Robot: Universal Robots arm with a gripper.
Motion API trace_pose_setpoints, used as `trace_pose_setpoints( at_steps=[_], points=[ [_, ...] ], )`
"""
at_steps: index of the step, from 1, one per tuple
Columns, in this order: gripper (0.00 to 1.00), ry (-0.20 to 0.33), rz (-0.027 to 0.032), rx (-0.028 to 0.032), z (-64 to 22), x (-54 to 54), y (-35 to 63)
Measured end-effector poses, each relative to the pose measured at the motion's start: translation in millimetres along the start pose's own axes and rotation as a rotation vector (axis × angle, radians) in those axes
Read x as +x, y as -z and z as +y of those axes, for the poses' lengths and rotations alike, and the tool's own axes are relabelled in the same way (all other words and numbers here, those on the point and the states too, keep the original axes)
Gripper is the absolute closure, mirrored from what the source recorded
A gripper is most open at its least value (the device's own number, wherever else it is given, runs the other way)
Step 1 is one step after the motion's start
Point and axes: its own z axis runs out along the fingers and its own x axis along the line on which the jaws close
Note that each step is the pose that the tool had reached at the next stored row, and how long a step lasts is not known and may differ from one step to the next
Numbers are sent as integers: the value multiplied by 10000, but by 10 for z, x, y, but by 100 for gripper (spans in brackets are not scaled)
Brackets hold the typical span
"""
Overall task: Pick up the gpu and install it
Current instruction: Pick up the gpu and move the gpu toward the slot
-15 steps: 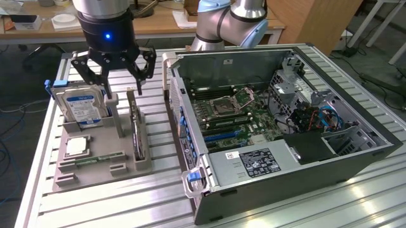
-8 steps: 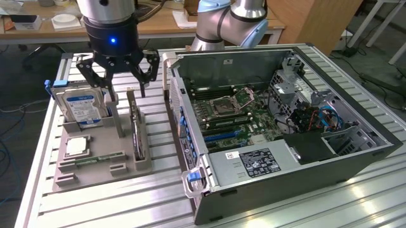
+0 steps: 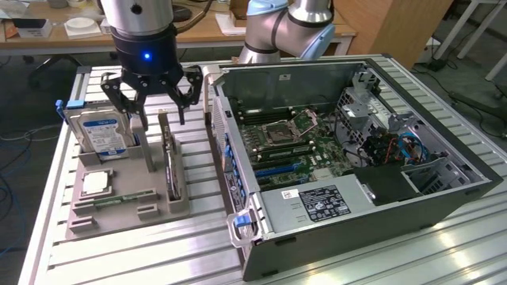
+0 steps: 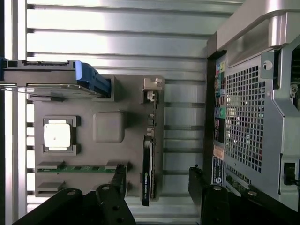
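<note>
Jaws of the gripper (image 3: 161, 116) hang apart over the gpu (image 3: 170, 159). It stands edgewise in its holder (image 3: 119, 212), probably to expose both faces.

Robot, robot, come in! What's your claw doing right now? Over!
Claw open, empty, hovering over the gpu. Gpu on edge in the gray holder, not picked up. Hard drive stands apart from it; path looks clear.

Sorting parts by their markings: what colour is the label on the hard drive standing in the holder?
Blue, on the silvery hard drive; the exterior view shows it best.
</note>
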Motion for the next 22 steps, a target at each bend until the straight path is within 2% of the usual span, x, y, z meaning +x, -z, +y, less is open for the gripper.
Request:
trace_pose_setpoints(
  at_steps=[6, 10, 16, 22],
  points=[
    [35, 11, 21, 0, -4, 2, -93],
    [35, 36, 76, -1, -11, 3, -164],
    [35, 111, 124, -3, -28, 6, -272],
    [35, 138, 132, -3, -47, 6, -357]
  ],
)
